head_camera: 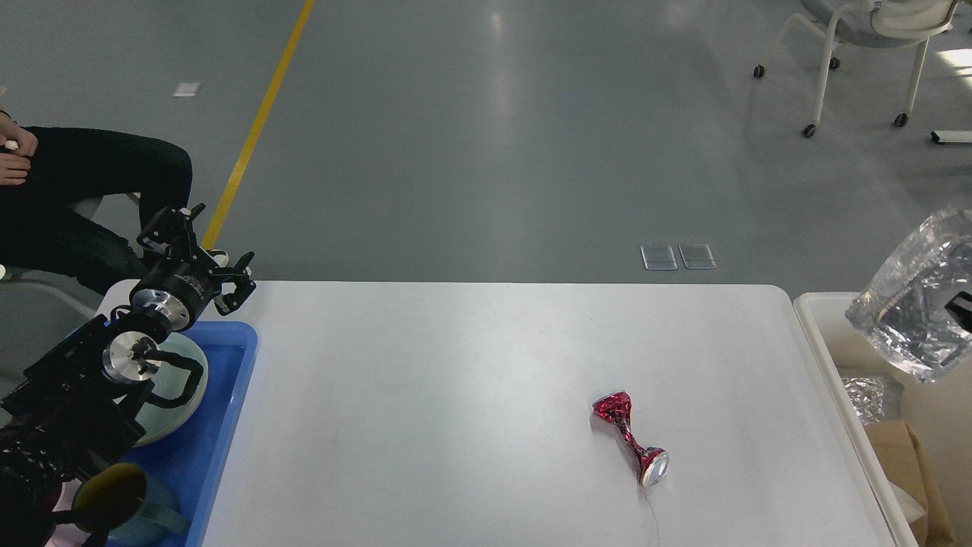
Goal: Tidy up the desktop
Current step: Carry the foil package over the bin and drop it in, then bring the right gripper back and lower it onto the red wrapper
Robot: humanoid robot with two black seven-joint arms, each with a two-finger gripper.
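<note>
Head view: the wide white matte desktop (456, 395) fills the lower middle of the frame, bare except for a twisted, crushed red metal can (630, 439) right of its middle. That looks left to clear. A crinkled clear plastic bag (915, 308) hangs over the white bin (816, 319) off the desktop's right end; whether the right gripper (961, 310) grips it, I cannot tell. Left gripper (196, 247) spread wide, empty, above the desktop's far-left corner.

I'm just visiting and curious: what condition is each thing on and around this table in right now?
Red can: crushed, twisted, lying on the desktop.
Clear plastic bag: crumpled, held in the air over the white bin.
Left gripper: open, empty.
Blue tray: holds a plate and a mug.
</note>
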